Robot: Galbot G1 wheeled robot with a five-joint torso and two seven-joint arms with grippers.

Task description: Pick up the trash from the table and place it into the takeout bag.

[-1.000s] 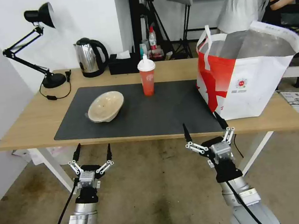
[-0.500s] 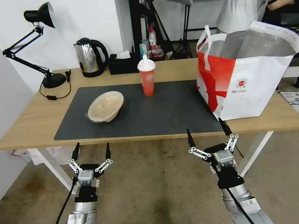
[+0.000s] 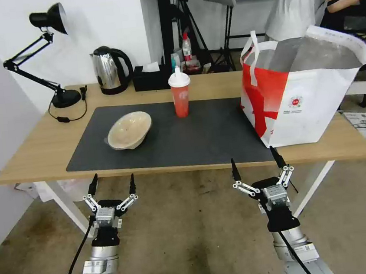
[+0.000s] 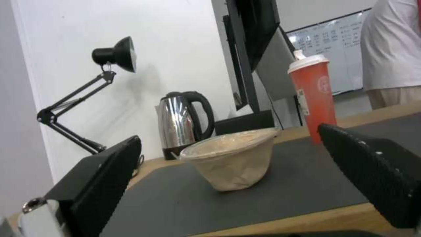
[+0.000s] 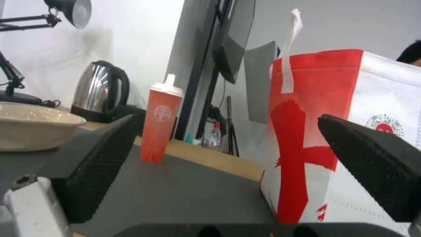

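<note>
- Trash on the dark mat (image 3: 200, 135): we count two items, one beige shallow bowl (image 3: 129, 130) and one red cup (image 3: 180, 94) with white lid, standing well apart.
- One takeout bag (image 3: 303, 98) stands upright at the right end of the table (image 3: 31, 148), mouth open.
- Two grippers, left gripper (image 3: 111, 186) and right gripper (image 3: 256, 166), are held in front of the table's near edge, fingers spread, holding nothing.
- At the back we see one kettle (image 3: 108, 70), one desk lamp (image 3: 43, 55) and one tissue box (image 3: 150, 77).
</note>
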